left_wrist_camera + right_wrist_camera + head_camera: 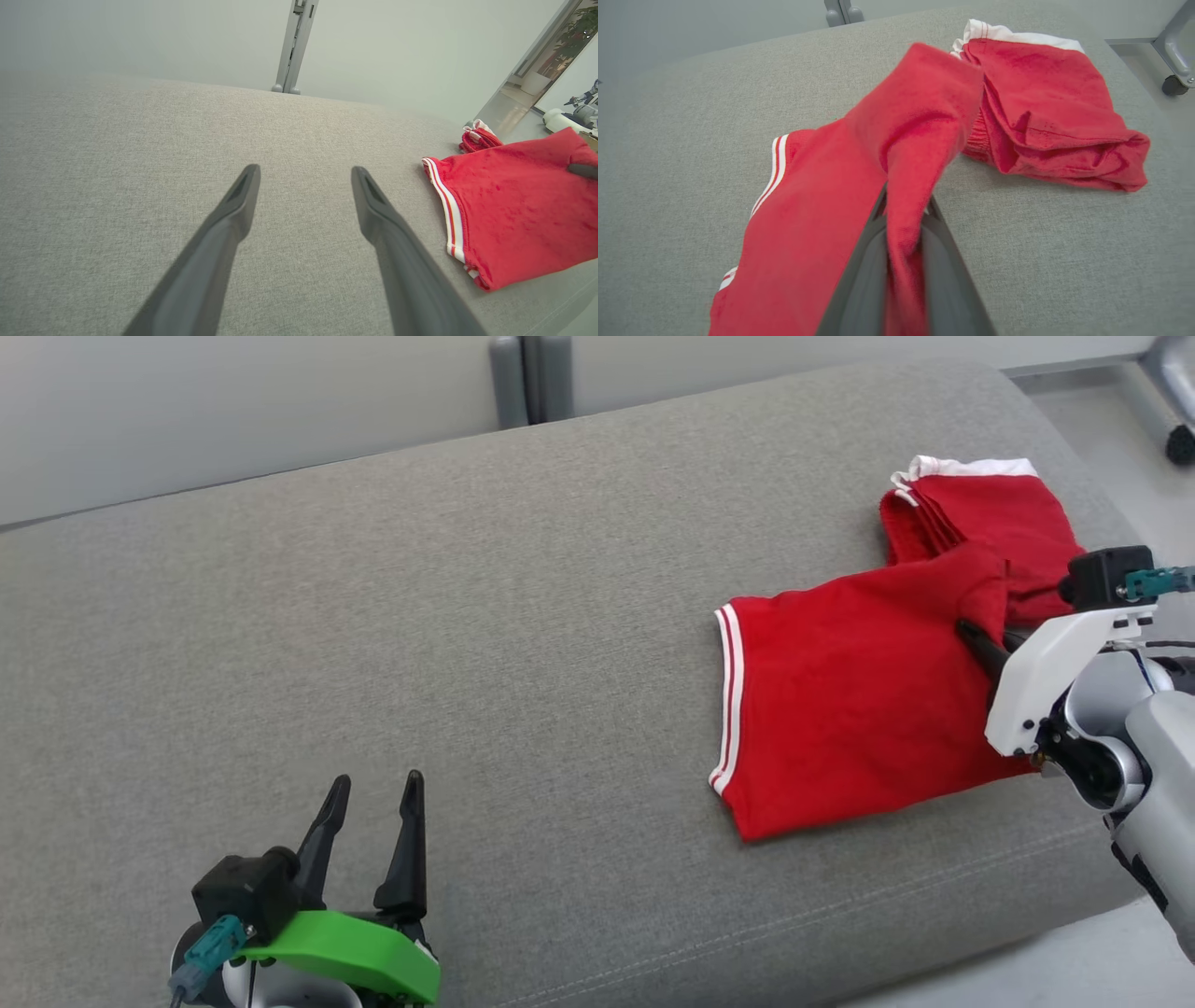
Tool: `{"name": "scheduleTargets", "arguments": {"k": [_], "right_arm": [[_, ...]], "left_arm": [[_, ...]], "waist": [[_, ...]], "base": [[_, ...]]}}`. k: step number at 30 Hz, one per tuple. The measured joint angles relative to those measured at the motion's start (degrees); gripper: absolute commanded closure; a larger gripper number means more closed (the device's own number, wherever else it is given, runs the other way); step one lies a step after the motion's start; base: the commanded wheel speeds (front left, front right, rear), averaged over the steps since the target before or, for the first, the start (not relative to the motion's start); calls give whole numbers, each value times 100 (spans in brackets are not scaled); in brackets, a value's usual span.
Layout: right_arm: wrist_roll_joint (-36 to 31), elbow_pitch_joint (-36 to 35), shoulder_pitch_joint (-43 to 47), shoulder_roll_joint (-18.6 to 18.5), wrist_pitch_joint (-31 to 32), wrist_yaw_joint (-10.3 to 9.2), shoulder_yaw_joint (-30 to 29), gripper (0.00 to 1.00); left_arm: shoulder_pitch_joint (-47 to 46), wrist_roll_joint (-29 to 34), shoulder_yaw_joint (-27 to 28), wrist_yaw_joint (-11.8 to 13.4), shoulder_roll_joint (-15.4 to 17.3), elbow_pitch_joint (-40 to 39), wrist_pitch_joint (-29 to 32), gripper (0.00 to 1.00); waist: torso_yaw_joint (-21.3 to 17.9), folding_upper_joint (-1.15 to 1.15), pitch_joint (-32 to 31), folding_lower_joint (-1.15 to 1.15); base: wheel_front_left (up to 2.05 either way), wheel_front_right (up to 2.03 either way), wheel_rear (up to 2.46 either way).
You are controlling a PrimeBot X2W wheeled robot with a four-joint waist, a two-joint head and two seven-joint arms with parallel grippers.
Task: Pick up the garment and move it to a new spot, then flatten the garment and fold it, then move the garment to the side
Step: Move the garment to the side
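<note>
Garment [840, 709] fold pinched in low-reaching right pincer [971, 637].

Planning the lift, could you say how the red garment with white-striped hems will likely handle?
Probably floppy: the red cloth garment drapes limply from the right hand. Likely light: one pinch raises the fold. It may drag; most lies on the grey fabric cushion.

Bright, soft, even indoor light; faint shadow under garment [840, 691] edge. Left wrist view hazy at top, bowed at edges. Right wrist view: lifted fold slightly blurred.
</note>
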Motion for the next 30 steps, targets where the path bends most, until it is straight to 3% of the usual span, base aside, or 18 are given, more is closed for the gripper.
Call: {"name": "scheduleTargets", "arguments": {"k": [9,23,30], "right_arm": [[-301,53,-411,347,180,0,-107,100],[-870,634,-1745,472,635,0,-269,100],[-1013,792,-2130,281,817,0,-275,100]], "left_arm": [[-83,-1,64,16,101,-16,21,0],[-91,-37,137,24,161,-73,19,0],[-91,-44,160,42,200,-134,20,0]], "waist": [[-449,0,116,0],[-127,0,137,0],[-8,0,211,0]], "base": [[0,0,0],[0,0,0],[0,0,0]]}}
